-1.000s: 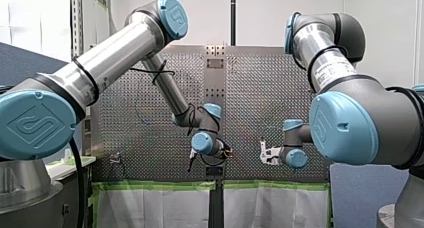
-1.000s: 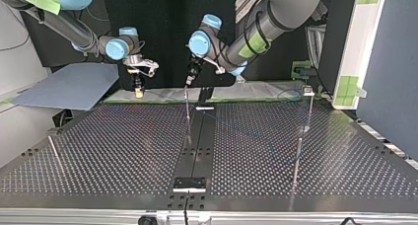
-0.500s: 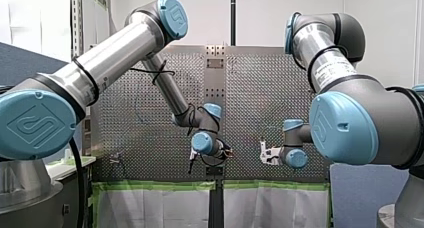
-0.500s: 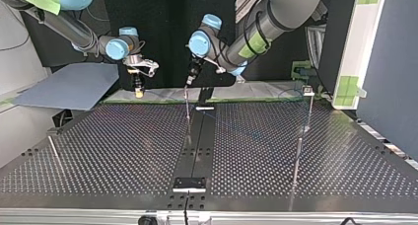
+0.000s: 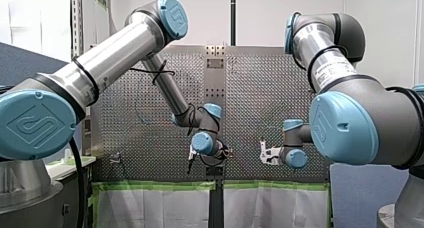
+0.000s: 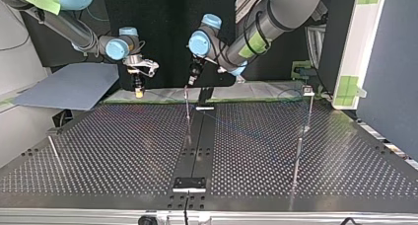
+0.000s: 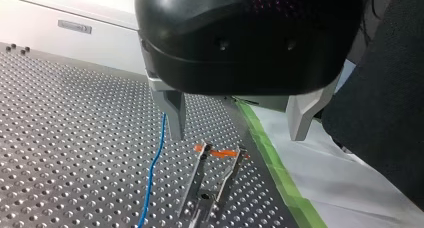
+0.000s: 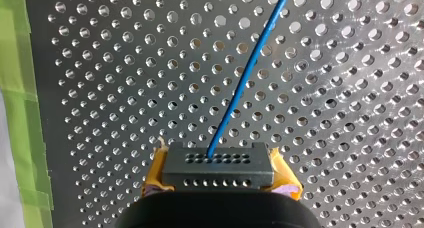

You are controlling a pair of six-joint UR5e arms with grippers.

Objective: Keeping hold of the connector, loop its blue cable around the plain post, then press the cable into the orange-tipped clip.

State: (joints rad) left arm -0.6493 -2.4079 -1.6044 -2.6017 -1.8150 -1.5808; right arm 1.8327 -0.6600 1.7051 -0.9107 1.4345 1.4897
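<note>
My right gripper (image 8: 218, 174) is shut, its yellow pads on a dark grey connector (image 8: 220, 160). The blue cable (image 8: 245, 83) runs out of the connector, ahead over the perforated plate. In the top view this gripper (image 6: 139, 87) hangs at the plate's far edge, left of the middle. My left gripper (image 7: 237, 136) is open with nothing between its metal fingers. It hovers just above the orange-tipped clip (image 7: 215, 170), two metal prongs standing on the plate. The blue cable (image 7: 152, 175) lies on the plate beside the clip, apart from it. A plain post (image 6: 306, 111) stands at the top view's right.
Green tape (image 7: 280, 173) and white sheet border the plate's edge close to the clip. A dark centre strip (image 6: 197, 146) divides the perforated table. A thin rod (image 6: 53, 151) stands near the top view's left edge. Blue-grey board (image 6: 74, 87) lies beyond the plate.
My left gripper has shifted very slightly above the clip. My right arm and the connector stay where they were.
</note>
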